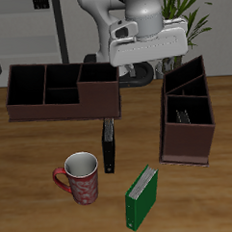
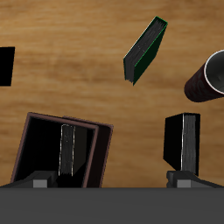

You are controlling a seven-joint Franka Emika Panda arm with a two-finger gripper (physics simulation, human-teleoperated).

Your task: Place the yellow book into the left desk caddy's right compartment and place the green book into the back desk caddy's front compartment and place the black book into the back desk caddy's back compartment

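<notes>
A red patterned mug [image 1: 79, 178] with a white inside stands near the table's [image 1: 36, 204] front edge.

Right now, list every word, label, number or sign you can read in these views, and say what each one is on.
None can be read.
green book: plain cover, no title.
black book: plain.
mug: red mottled pattern, no lettering.
back desk caddy and the other caddy: bare brown walls.
gripper: no marking visible.

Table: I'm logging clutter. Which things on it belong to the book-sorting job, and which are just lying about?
Job: green book, black book, yellow book, back desk caddy, left desk caddy.
Lying about: red mug.
</notes>
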